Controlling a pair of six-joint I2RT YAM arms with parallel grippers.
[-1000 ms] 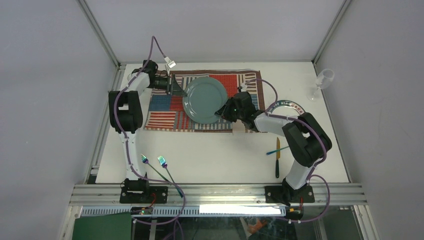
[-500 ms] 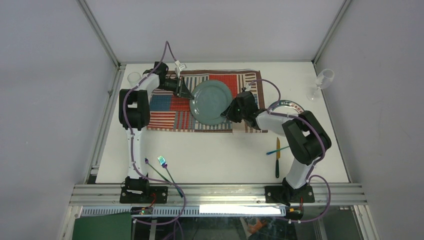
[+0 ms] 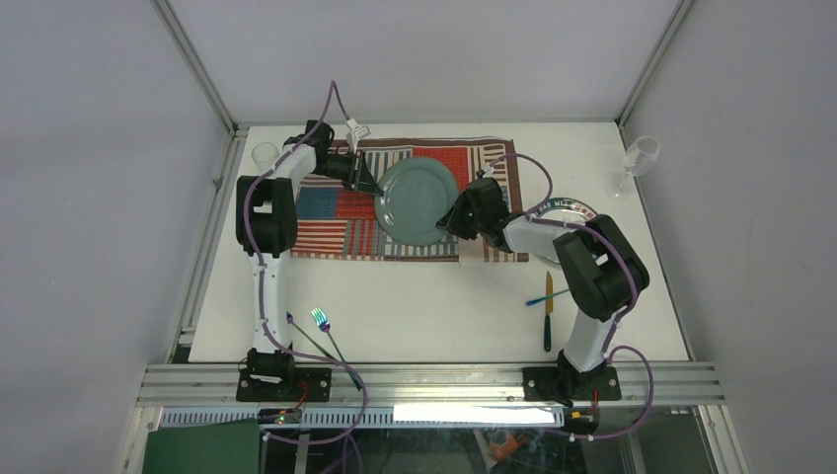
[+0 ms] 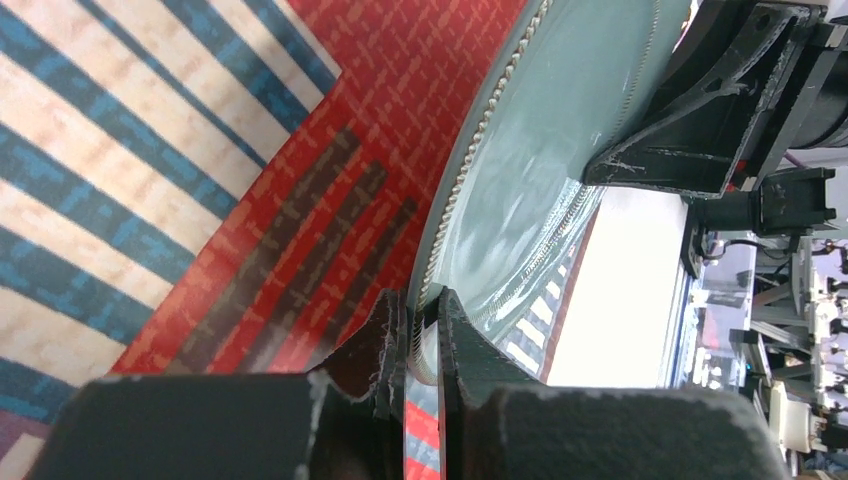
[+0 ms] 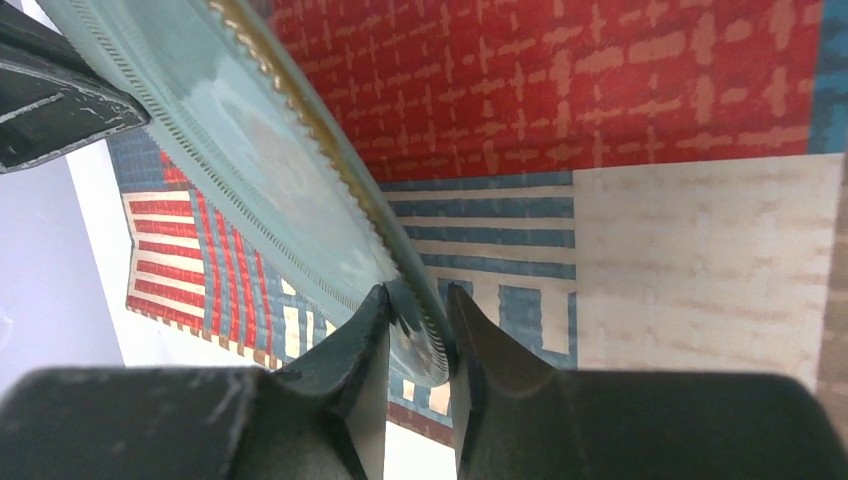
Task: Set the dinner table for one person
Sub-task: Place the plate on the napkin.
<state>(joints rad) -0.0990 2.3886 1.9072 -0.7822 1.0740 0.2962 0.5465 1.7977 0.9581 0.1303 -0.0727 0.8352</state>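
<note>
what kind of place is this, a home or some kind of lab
Most likely a robotics lab test cell, not a home: a left arm and right arm bolted to an aluminium rail, a white table inside plain grey walls, with a plate and placemat as props.

Overhead view: bright, even, diffuse light. Dinner table (image 3: 424, 296) clean white, detail held. Shadows on it faint, soft-edged. Plate (image 3: 417, 201) evenly lit, dull sheen only. Hard white strip glows well nearer than plate, beneath frame rail (image 3: 424, 380).

My left wrist view: left fingers (image 4: 350, 350) below plate dark, blurred. Plate face streaked with pale reflections. Area right of plate washed out.

My right wrist view: right fingers (image 5: 345, 360) soft. Plate rim crisp. Placemat (image 5: 650, 100) weave right of plate sharp.
</note>
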